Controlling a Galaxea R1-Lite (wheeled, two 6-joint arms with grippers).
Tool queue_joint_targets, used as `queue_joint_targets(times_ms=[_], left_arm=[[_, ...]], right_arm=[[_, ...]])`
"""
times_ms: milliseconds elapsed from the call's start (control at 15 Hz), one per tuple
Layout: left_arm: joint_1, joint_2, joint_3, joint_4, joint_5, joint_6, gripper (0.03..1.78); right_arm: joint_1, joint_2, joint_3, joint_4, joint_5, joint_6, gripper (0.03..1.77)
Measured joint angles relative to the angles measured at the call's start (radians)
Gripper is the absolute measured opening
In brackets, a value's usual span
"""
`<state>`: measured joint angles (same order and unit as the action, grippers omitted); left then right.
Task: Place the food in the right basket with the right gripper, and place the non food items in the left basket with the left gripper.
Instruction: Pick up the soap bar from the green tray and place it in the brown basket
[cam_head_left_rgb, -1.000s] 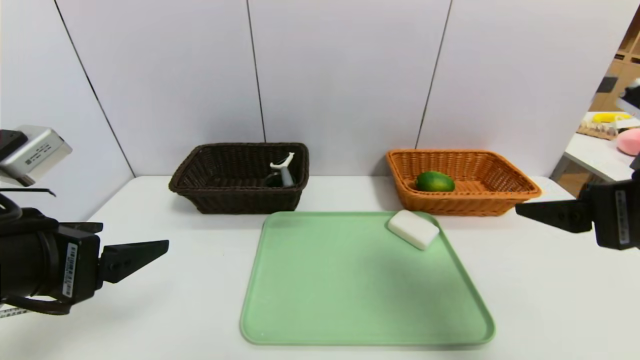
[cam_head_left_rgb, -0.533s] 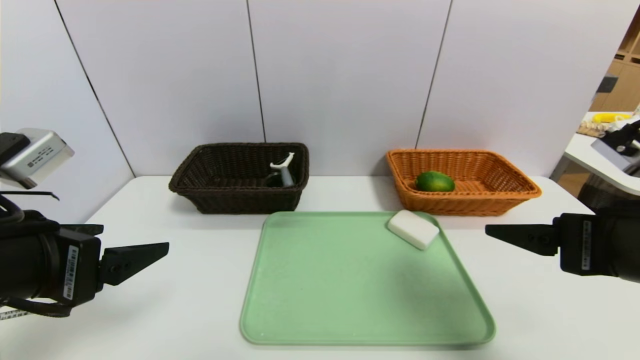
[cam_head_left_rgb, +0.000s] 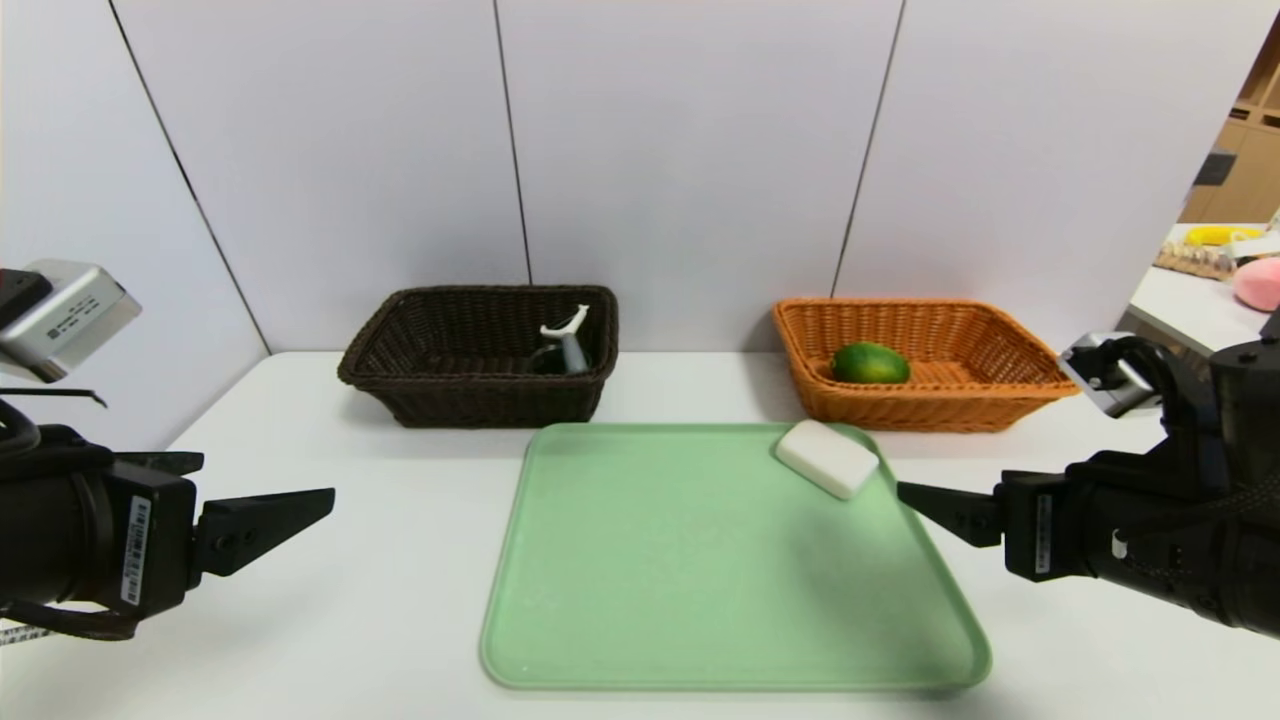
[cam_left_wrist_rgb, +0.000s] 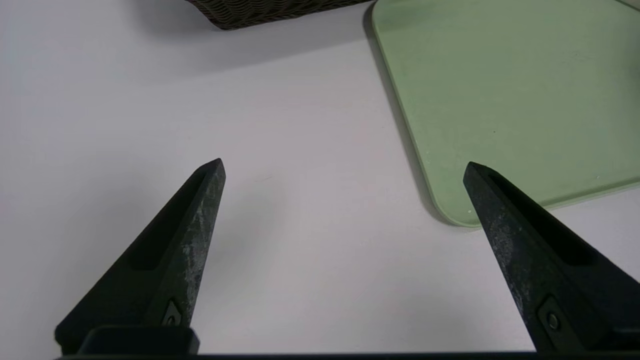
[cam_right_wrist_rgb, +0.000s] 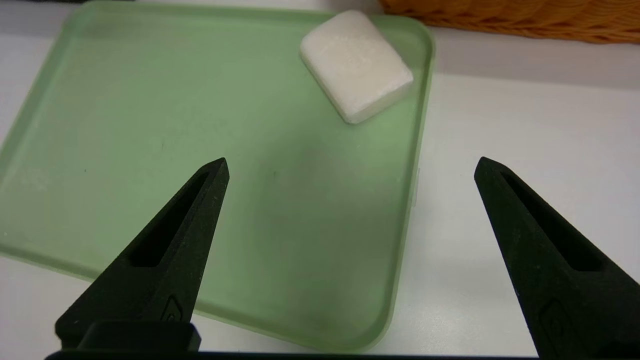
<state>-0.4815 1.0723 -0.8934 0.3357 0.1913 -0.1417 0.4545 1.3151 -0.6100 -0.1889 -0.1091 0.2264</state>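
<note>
The green citrus fruit (cam_head_left_rgb: 870, 363) lies inside the orange-tan basket (cam_head_left_rgb: 1040, 375) at the back right. In the dark brown basket (cam_head_left_rgb: 400, 385) at the back left a white peeler (cam_head_left_rgb: 566, 335) leans over a dark cup-like thing. A white soap-like block (cam_head_left_rgb: 826, 458) (cam_right_wrist_rgb: 356, 65) rests on the green tray's (cam_head_left_rgb: 650, 600) far right corner. My right gripper (cam_head_left_rgb: 915, 497) (cam_right_wrist_rgb: 350, 167) hangs open and empty over the tray's right edge, short of the block. At the table's left my left gripper (cam_head_left_rgb: 315, 500) (cam_left_wrist_rgb: 342, 167) is open and empty, beside the tray's (cam_left_wrist_rgb: 500, 90) near left corner.
White wall panels rise just behind both baskets. A side table (cam_head_left_rgb: 1190, 310) with a pink object and a yellow one stands far right. Bare white tabletop (cam_head_left_rgb: 1050, 640) lies on both sides of the tray.
My right arm has swung down and leftward from beside the orange-tan basket to the tray's right edge, its gripper staying open. The left arm has barely moved.
</note>
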Motion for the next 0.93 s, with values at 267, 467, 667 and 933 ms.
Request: queue_joint_targets(times_ms=[267,467,667,933], left_arm=[[0.000,0.004,-0.002,-0.001,0.000,0.001,1.69],[-0.008,0.009,-0.005,-0.002,0.000,0.002,1.69],[-0.013,0.013,-0.005,-0.011,-0.035,0.002,1.69],[-0.025,0.020,-0.005,-0.055,-0.044,0.002,1.69]], right_arm=[[0.002,0.019,0.070,-0.065,0.028,-0.053,1.69],[0.000,0.023,0.134,-0.166,0.049,-0.097,1.69],[-0.001,0.029,0.175,-0.219,0.103,-0.129,1.69],[-0.038,0.044,0.171,-0.221,0.145,-0.162,1.69]])
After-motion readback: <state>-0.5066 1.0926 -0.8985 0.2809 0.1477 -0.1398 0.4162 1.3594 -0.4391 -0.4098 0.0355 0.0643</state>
